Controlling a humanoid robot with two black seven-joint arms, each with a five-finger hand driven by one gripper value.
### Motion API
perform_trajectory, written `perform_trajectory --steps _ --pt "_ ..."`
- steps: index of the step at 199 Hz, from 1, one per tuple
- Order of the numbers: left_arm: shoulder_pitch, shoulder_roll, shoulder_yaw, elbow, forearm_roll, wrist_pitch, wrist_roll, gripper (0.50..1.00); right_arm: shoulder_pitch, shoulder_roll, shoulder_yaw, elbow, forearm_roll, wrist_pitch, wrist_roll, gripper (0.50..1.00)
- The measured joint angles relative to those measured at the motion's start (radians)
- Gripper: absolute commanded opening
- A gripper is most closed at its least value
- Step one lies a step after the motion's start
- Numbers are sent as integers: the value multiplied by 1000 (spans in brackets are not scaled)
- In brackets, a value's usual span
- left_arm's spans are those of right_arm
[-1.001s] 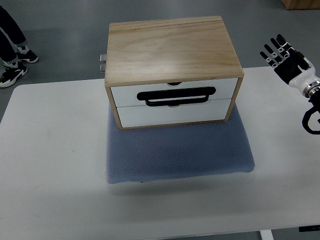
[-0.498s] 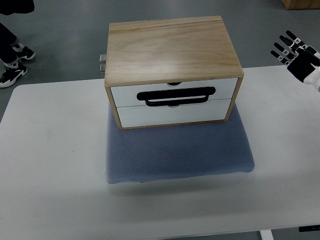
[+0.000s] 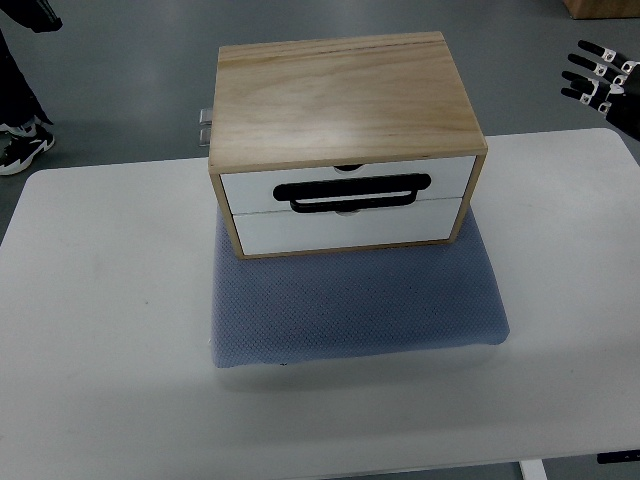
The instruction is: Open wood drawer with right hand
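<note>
Drawer (image 3: 345,185) sits shut, well left of right hand (image 3: 605,85).

Bare worktop (image 3: 110,300) left, right and front of the drawer box (image 3: 345,145); only the blue mat (image 3: 355,300) lies before its black handle (image 3: 355,192).

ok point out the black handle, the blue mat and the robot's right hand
black handle (image 3: 354,192), top view, middle of the bar across the white drawer fronts
blue mat (image 3: 360,305), top view, bare part in front of the wood box
right hand (image 3: 603,78), top view, spread fingers at the right edge
</note>
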Motion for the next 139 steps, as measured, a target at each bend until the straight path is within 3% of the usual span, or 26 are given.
perform_trajectory --steps 29,70,139 --pt "0 0 0 0 0 0 0 1000 100 -136 -192 142 -2 0 86 944" --pt "0 0 0 0 0 0 0 1000 273 -295 -398 352 -10 0 103 944" --pt "0 0 0 0 0 0 0 1000 437 -342 -426 629 -215 0 97 944"
